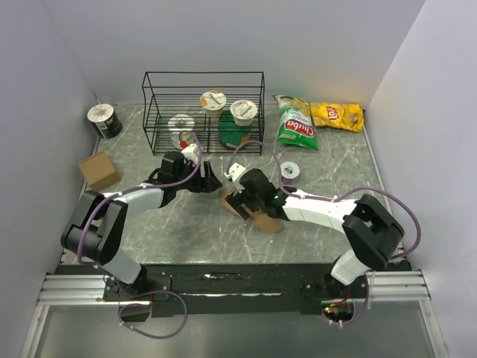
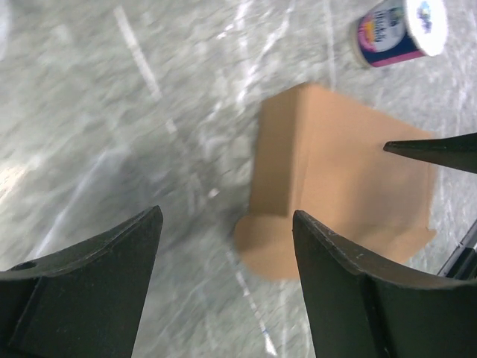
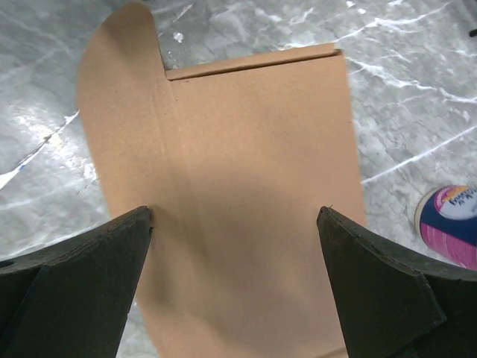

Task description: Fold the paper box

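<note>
The paper box (image 2: 335, 171) looks partly folded, 1 rounded flap (image 2: 261, 250) untucked. Left end effector (image 2: 227, 224) and right end effector (image 3: 235, 216) stand apart, empty.

Red "Lay's" logo on the yellow chip bag (image 1: 337, 115) at the back right. White script, seemingly "Chuba", on the green snack bag (image 1: 296, 123) beside it. Lettering beginning "Fr" on the pink-and-blue cup (image 3: 449, 226), cut off at the edge; blurred in the left wrist view. Print on the cup lids (image 1: 213, 101) in the wire rack (image 1: 203, 74) too small to read.
</note>
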`<act>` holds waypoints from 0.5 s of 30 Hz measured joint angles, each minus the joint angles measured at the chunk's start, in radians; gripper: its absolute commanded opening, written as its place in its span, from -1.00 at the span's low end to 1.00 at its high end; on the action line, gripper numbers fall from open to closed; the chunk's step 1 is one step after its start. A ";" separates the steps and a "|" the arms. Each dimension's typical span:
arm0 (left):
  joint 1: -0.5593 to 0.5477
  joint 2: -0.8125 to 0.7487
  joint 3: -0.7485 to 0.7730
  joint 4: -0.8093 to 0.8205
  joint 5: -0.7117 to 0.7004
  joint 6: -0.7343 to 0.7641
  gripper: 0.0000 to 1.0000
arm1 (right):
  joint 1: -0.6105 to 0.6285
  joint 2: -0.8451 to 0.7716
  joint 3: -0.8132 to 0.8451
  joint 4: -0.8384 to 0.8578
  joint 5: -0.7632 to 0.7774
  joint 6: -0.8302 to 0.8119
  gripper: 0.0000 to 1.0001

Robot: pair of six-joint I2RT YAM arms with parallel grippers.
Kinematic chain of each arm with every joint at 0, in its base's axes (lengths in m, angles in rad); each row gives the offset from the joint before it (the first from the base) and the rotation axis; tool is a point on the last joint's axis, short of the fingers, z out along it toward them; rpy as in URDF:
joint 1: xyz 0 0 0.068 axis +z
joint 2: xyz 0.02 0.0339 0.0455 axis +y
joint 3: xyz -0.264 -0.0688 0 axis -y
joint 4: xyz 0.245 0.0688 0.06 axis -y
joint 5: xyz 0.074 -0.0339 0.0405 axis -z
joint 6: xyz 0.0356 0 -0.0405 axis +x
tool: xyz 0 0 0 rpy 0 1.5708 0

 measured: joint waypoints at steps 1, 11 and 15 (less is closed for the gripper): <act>0.008 -0.005 -0.012 0.000 0.000 -0.002 0.53 | 0.006 0.018 0.012 -0.005 0.011 -0.005 0.98; 0.040 -0.042 -0.029 0.013 0.013 -0.006 0.52 | 0.033 0.087 0.067 -0.027 0.141 -0.011 0.82; 0.040 -0.042 -0.029 0.021 0.022 -0.006 0.52 | 0.037 0.103 0.077 -0.039 0.166 -0.010 0.75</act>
